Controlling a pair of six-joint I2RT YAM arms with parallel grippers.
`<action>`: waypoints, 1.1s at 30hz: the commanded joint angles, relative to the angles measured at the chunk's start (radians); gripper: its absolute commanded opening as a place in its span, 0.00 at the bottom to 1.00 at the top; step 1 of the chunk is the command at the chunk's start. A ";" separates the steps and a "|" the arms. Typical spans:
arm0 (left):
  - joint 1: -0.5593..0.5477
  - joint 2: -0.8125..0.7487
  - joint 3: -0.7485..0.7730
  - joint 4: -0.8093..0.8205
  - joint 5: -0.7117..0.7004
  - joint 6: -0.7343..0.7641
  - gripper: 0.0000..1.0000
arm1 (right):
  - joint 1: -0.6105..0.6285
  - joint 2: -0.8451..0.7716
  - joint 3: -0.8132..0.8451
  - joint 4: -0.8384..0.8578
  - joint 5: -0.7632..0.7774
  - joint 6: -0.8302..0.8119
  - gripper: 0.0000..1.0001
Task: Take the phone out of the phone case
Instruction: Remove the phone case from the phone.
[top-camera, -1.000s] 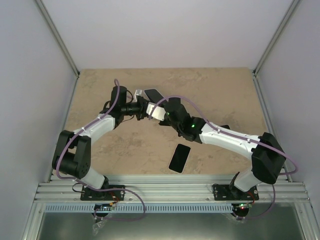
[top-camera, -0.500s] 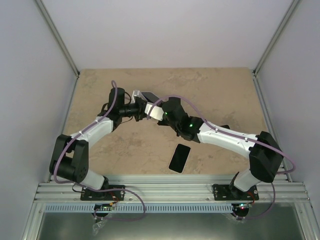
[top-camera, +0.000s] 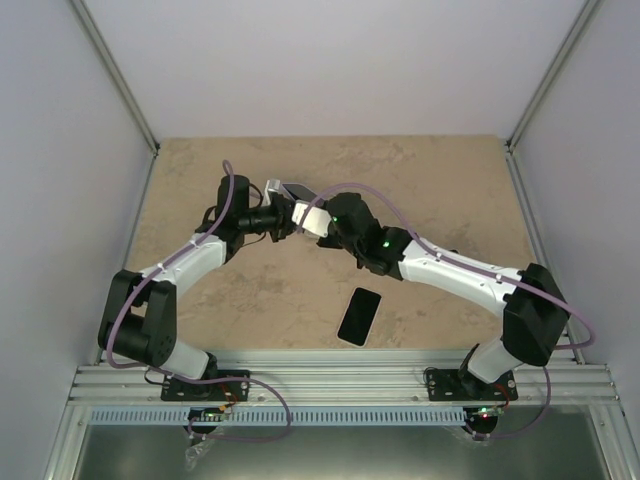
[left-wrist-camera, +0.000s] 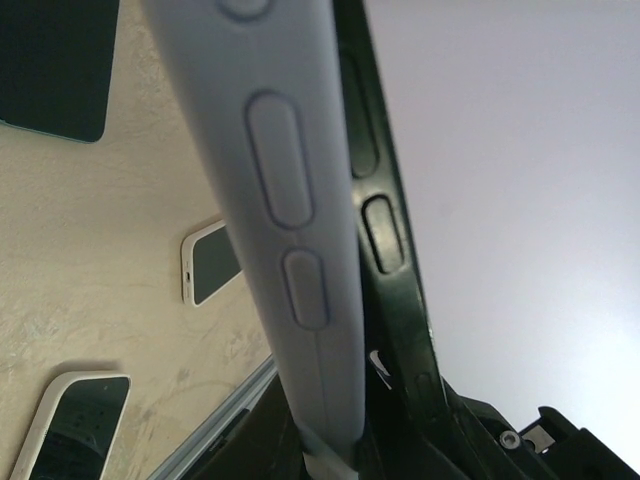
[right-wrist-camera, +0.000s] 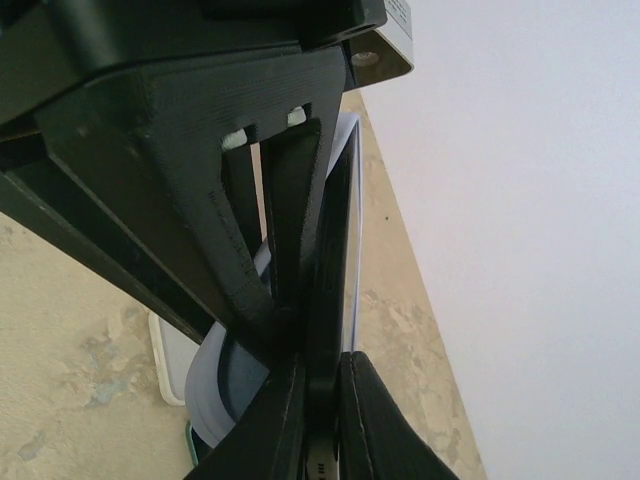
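The light blue phone case (left-wrist-camera: 290, 200) stands on edge between the two arms, its side buttons facing the left wrist camera. My left gripper (left-wrist-camera: 340, 450) is shut on the case's lower end. The black phone (left-wrist-camera: 385, 230) has come away from the case along one long edge, leaving a narrow gap. My right gripper (right-wrist-camera: 322, 410) is shut on the phone's (right-wrist-camera: 330, 260) thin edge, with the case (right-wrist-camera: 225, 395) curving away to the left. Seen from above, my left gripper (top-camera: 285, 213) and right gripper (top-camera: 318, 220) meet over the table's middle at the held phone (top-camera: 297, 190).
A white-cased phone (top-camera: 360, 315) lies flat near the front of the table. Under the arms lie another white-cased one (left-wrist-camera: 70, 425) and a dark slab with a teal rim (left-wrist-camera: 50, 70). The metal rail (top-camera: 340, 380) runs along the near edge.
My right gripper has shut on the held phone's edge. The left arm shifted slightly and the case and phone tilted more upright.
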 joint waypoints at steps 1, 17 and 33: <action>-0.007 -0.050 0.000 0.080 0.100 0.068 0.00 | -0.066 -0.028 0.009 -0.028 0.053 0.033 0.01; -0.070 -0.088 -0.002 0.151 0.169 0.060 0.00 | -0.065 -0.003 -0.042 0.053 0.113 -0.032 0.11; -0.079 -0.080 0.022 -0.023 0.077 0.222 0.00 | -0.071 -0.044 0.043 -0.022 0.076 0.015 0.00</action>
